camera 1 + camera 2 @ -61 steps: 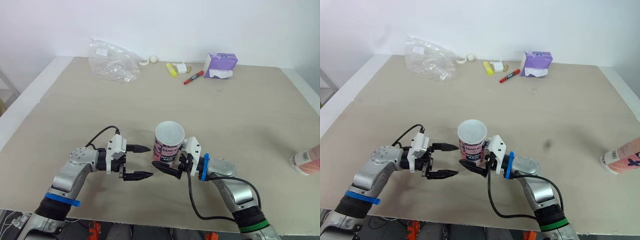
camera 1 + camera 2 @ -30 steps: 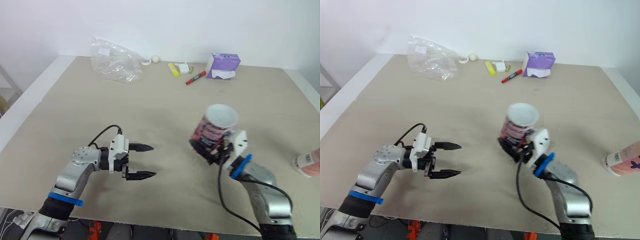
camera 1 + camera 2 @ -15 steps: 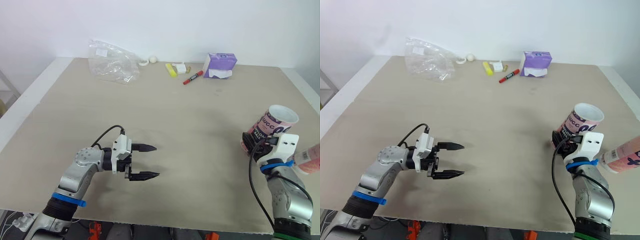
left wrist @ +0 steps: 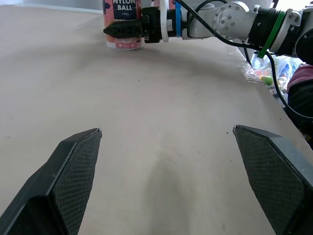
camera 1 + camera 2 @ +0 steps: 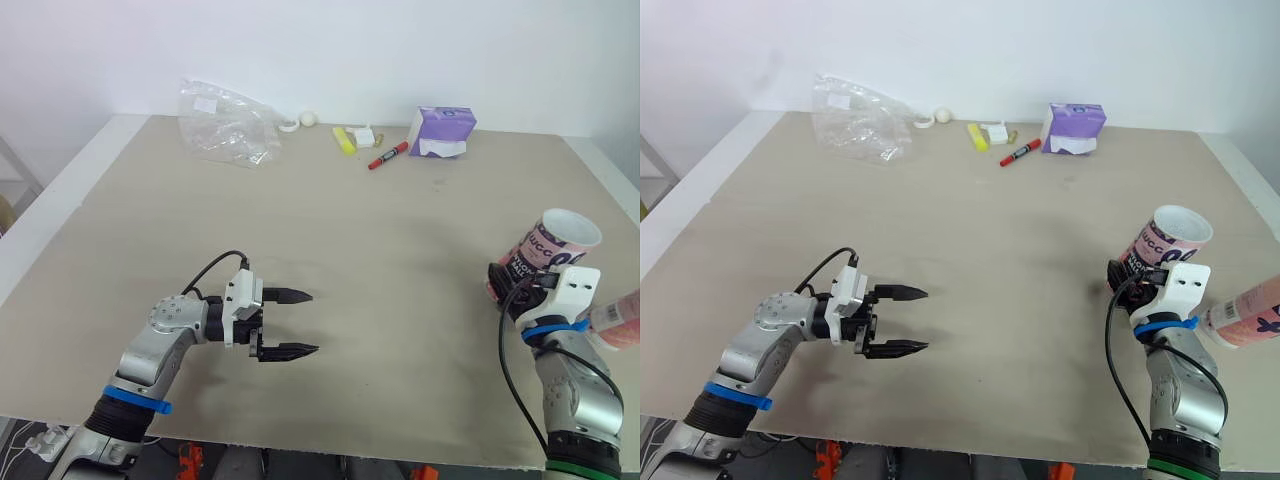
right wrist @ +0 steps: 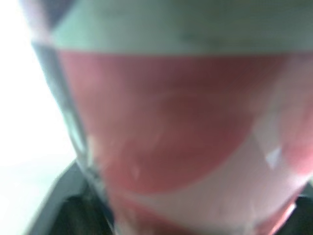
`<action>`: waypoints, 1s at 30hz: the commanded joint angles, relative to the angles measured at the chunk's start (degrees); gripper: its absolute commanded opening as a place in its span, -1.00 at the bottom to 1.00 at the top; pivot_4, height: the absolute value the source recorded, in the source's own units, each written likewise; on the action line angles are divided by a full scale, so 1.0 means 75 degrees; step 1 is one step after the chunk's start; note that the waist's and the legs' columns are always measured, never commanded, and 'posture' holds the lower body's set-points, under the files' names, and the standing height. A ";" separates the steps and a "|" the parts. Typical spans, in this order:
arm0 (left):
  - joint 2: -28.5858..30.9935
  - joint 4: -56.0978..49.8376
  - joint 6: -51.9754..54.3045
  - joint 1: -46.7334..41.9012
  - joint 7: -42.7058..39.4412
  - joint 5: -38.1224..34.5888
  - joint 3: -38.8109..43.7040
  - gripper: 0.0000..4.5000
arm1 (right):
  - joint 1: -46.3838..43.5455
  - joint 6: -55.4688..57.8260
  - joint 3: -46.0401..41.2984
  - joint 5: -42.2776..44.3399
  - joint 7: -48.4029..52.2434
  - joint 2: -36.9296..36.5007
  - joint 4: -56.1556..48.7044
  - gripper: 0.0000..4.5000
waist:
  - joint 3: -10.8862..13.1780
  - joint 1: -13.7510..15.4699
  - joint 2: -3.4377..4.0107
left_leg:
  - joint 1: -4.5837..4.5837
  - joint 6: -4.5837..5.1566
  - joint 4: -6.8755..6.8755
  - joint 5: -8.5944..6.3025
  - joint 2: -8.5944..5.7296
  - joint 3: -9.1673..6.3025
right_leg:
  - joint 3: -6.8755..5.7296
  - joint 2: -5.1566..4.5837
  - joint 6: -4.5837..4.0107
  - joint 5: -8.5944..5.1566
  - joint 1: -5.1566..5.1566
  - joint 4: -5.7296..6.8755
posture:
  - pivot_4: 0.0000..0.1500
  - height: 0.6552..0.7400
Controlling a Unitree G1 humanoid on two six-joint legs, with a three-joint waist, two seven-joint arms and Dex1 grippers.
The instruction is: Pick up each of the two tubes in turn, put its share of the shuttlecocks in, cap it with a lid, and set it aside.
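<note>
A pink-and-white tube (image 5: 555, 250) with a white lid on top leans slightly at the table's right side. My right gripper (image 5: 505, 285) is shut on its lower part, and the tube's pink wall (image 6: 186, 122) sits right up against the right wrist camera. From the left wrist view the tube (image 4: 121, 24) has its base at or just above the tabletop. A second pink tube (image 5: 618, 322) stands upright at the far right edge. My left gripper (image 5: 312, 322) hovers open over bare table at the front left, nothing between its fingers (image 4: 63, 171).
At the back stand a clear plastic bag (image 5: 225, 125), a small white ball (image 5: 309, 118), a yellow item (image 5: 344, 140), a red marker (image 5: 388, 156) and a purple tissue pack (image 5: 440, 130). The table's right edge (image 5: 622, 200) runs close to the held tube.
My right arm has carried the capped tube from the front middle out to the right side, next to the other tube. The left gripper stayed open and barely moved.
</note>
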 commanded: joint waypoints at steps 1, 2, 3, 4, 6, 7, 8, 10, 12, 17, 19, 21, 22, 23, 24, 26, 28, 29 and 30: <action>0.0007 -0.0066 -0.0099 -0.0101 -0.0052 -0.0018 -0.0010 1.00 | 0.0174 -0.0022 -0.0086 0.0046 0.0032 -0.0096 -0.0245 0.95 | -0.0001 0.0003 0.0002 | -0.0001 0.0000 -0.0001 0.0000 -0.0001 0.0000 | 0.0000 0.0000 0.0001 -0.0001 -0.0001 0.0000 | 1.00 1.00; 0.0011 -0.0051 -0.0107 -0.0104 -0.0065 -0.0017 -0.0007 1.00 | 0.0224 -0.0010 -0.0084 0.0054 0.0025 -0.0093 -0.0308 0.95 | -0.0001 0.0003 0.0002 | -0.0001 0.0000 -0.0002 0.0000 0.0000 0.0000 | 0.0000 0.0000 0.0000 -0.0002 -0.0001 0.0000 | 1.00 1.00; 0.0015 -0.0035 -0.0116 -0.0108 -0.0082 -0.0012 -0.0011 1.00 | 0.0294 0.0013 -0.0093 0.0076 0.0018 -0.0085 -0.0397 0.95 | -0.0001 0.0004 0.0002 | -0.0001 0.0000 -0.0002 0.0000 0.0000 0.0000 | 0.0000 0.0000 0.0000 -0.0002 -0.0002 0.0000 | 1.00 1.00; 0.0021 -0.0016 -0.0127 -0.0116 -0.0100 -0.0007 -0.0016 1.00 | 0.0401 0.0054 -0.0100 0.0106 0.0013 -0.0071 -0.0541 0.95 | -0.0001 0.0004 0.0003 | -0.0001 0.0000 -0.0002 0.0000 0.0000 0.0000 | 0.0001 0.0000 0.0000 -0.0002 -0.0002 0.0000 | 1.00 1.00; 0.0026 0.0017 -0.0136 -0.0138 -0.0117 -0.0005 -0.0024 1.00 | 0.0701 0.0150 -0.0091 0.0154 0.0031 -0.0049 -0.0919 0.95 | -0.0003 0.0006 0.0005 | -0.0001 0.0000 -0.0003 0.0000 0.0001 0.0000 | 0.0000 0.0001 -0.0001 -0.0003 -0.0002 0.0000 | 1.00 1.00; 0.0029 0.0035 -0.0137 -0.0151 -0.0125 -0.0007 -0.0022 1.00 | 0.0861 0.0198 -0.0077 0.0171 0.0038 -0.0034 -0.1126 0.95 | -0.0004 0.0008 0.0007 | 0.0000 0.0000 -0.0003 0.0000 0.0001 -0.0001 | 0.0000 0.0001 -0.0001 -0.0003 -0.0001 0.0000 | 1.00 1.00; 0.0028 0.0056 -0.0131 -0.0174 -0.0132 -0.0010 -0.0019 1.00 | 0.1085 0.0268 -0.0073 0.0201 0.0039 -0.0005 -0.1408 0.95 | -0.0005 0.0010 0.0009 | 0.0000 0.0000 -0.0004 0.0000 0.0001 -0.0001 | 0.0000 0.0001 -0.0001 -0.0003 -0.0002 0.0000 | 1.00 1.00; 0.0025 0.0098 -0.0115 -0.0217 -0.0149 -0.0014 -0.0014 1.00 | 0.1496 0.0378 -0.0083 0.0270 0.0038 0.0052 -0.1923 0.95 | -0.0007 0.0012 0.0013 | 0.0000 0.0000 -0.0004 0.0000 0.0000 0.0000 | 0.0000 0.0000 -0.0001 -0.0007 -0.0002 0.0000 | 1.00 1.00; 0.0015 0.0164 -0.0120 -0.0252 -0.0164 -0.0004 -0.0020 1.00 | 0.1954 0.0507 -0.0165 0.0390 0.0012 0.0127 -0.2479 0.95 | -0.0009 0.0016 0.0016 | -0.0001 0.0000 -0.0004 0.0000 0.0000 -0.0001 | 0.0001 0.0000 -0.0015 -0.0016 -0.0003 0.0000 | 1.00 1.00; -0.0031 0.0311 -0.0150 -0.0304 -0.0059 0.0087 0.0005 1.00 | 0.3202 0.0731 -0.0262 0.0709 0.0505 -0.0030 -0.3606 0.95 | -0.0012 0.0017 0.0021 | 0.0001 0.0000 -0.0004 0.0000 -0.0002 0.0001 | 0.0003 -0.0004 -0.0030 -0.0025 -0.0001 0.0000 | 1.00 1.00; -0.0028 0.0422 -0.0223 -0.0337 0.0081 0.0230 0.0035 1.00 | 0.3808 0.0439 -0.0154 0.0608 0.1199 -0.0341 -0.3864 0.95 | -0.0017 0.0027 0.0026 | 0.0004 0.0000 -0.0006 0.0000 -0.0001 -0.0001 | 0.0001 -0.0003 -0.0032 -0.0037 0.0005 0.0000 | 1.00 1.00; -0.0002 0.0558 -0.0296 -0.0372 0.0305 0.0405 0.0109 1.00 | 0.4142 0.0088 -0.0158 0.0771 0.2051 -0.0667 -0.3992 0.95 | -0.0019 0.0019 0.0032 | 0.0003 -0.0001 -0.0004 0.0000 -0.0003 0.0001 | 0.0002 -0.0005 -0.0030 -0.0033 0.0002 0.0000 | 1.00 1.00; 0.0013 0.0630 -0.0410 -0.0382 0.0445 0.0518 0.0170 1.00 | 0.4158 -0.0059 -0.0120 0.0925 0.2541 -0.0864 -0.4044 0.95 | -0.0021 0.0019 0.0036 | 0.0006 -0.0001 -0.0004 0.0000 -0.0004 0.0006 | 0.0003 -0.0009 -0.0029 -0.0033 0.0002 0.0000 | 1.00 1.00; 0.0053 0.0696 -0.0508 -0.0386 0.0532 0.0622 0.0206 1.00 | 0.4049 -0.0111 -0.0070 0.1109 0.2905 -0.1031 -0.4068 0.95 | -0.0019 0.0008 0.0033 | 0.0008 0.0000 -0.0004 0.0000 -0.0005 0.0007 | 0.0003 -0.0011 -0.0029 -0.0033 0.0004 0.0000 | 1.00 1.00; 0.0104 0.0746 -0.0599 -0.0381 0.0584 0.0705 0.0230 1.00 | 0.3848 -0.0109 0.0006 0.1266 0.3138 -0.1172 -0.4053 0.95 | -0.0015 -0.0021 0.0024 | 0.0012 -0.0001 -0.0004 0.0000 -0.0003 0.0009 | 0.0004 -0.0010 -0.0028 -0.0032 0.0005 0.0000 | 1.00 1.00; 0.0238 0.0777 -0.0723 -0.0332 0.0617 0.0817 0.0261 1.00 | 0.3368 -0.0089 0.0273 0.1504 0.3611 -0.1411 -0.3970 0.95 | -0.0008 -0.0109 0.0011 | 0.0019 -0.0001 0.0000 0.0000 0.0006 0.0013 | 0.0003 -0.0004 -0.0027 -0.0016 0.0006 0.0000 | 1.00 1.00; 0.0471 0.0780 -0.0660 -0.0267 0.0706 0.0923 0.0345 1.00 | 0.2630 -0.0157 0.0982 0.1468 0.4468 -0.1791 -0.3687 0.95 | -0.0008 -0.0147 0.0011 | 0.0021 0.0003 0.0002 0.0004 0.0010 0.0013 | 0.0003 0.0000 -0.0029 -0.0006 0.0006 0.0000 | 1.00 1.00; 0.0579 0.0787 -0.0715 -0.0241 0.0732 0.0988 0.0383 1.00 | 0.2312 -0.0185 0.1282 0.1436 0.4823 -0.1933 -0.3513 0.95 | -0.0007 -0.0152 0.0010 | 0.0027 0.0006 0.0000 0.0006 0.0014 0.0013 | 0.0001 0.0004 -0.0030 -0.0005 0.0010 0.0001 | 1.00 1.00; 0.0653 0.0803 -0.0780 -0.0221 0.0748 0.1022 0.0402 1.00 | 0.2116 -0.0216 0.1475 0.1407 0.5037 -0.2011 -0.3385 0.95 | -0.0007 -0.0152 0.0010 | 0.0026 0.0006 -0.0001 0.0006 0.0019 0.0013 | 0.0000 0.0008 -0.0032 -0.0004 0.0009 0.0001 | 1.00 1.00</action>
